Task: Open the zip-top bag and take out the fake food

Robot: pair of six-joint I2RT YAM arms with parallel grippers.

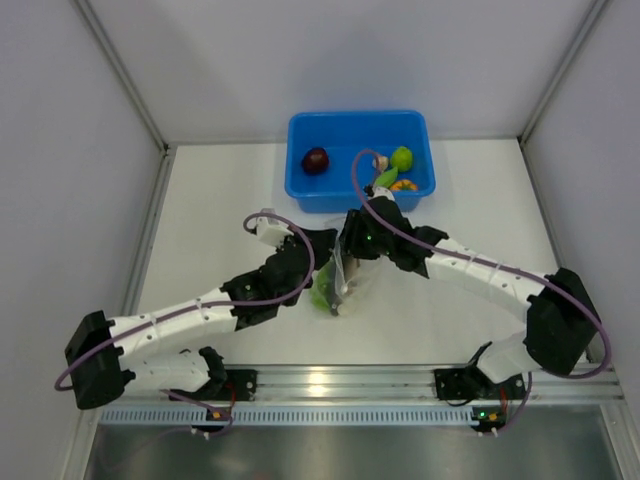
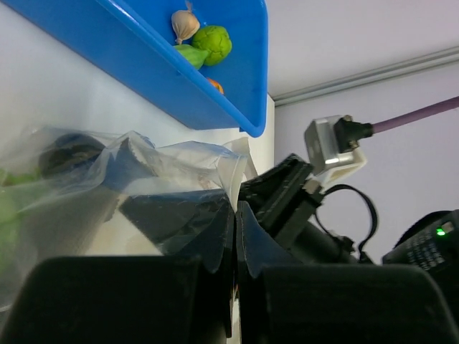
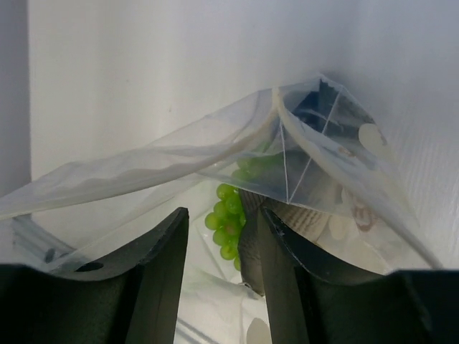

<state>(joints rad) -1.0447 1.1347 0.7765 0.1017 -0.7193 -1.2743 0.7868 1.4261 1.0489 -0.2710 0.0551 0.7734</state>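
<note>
The clear zip-top bag [image 1: 350, 283] hangs upright between my two grippers at mid-table. My left gripper [image 2: 235, 209] is shut on a thin edge of the bag [image 2: 165, 168] near its mouth. My right gripper [image 3: 221, 215] stands open under the spread film of the bag [image 3: 215, 154], pointing into its mouth. Just beyond its fingertips lie the green grapes [image 3: 228, 218] and a dark long piece [image 3: 251, 247], both inside the bag. Other fake food lies in the blue bin [image 1: 300, 188]: a dark maroon ball [image 1: 316, 159], a lime ball [image 1: 402, 157], a green pod [image 1: 385, 178] and an orange piece [image 1: 404, 184].
The blue bin [image 2: 143, 79] stands just behind the bag, close to both wrists. White walls close off the table at the back and both sides. A purple cable [image 1: 365, 190] from the right arm loops over the bin's front edge.
</note>
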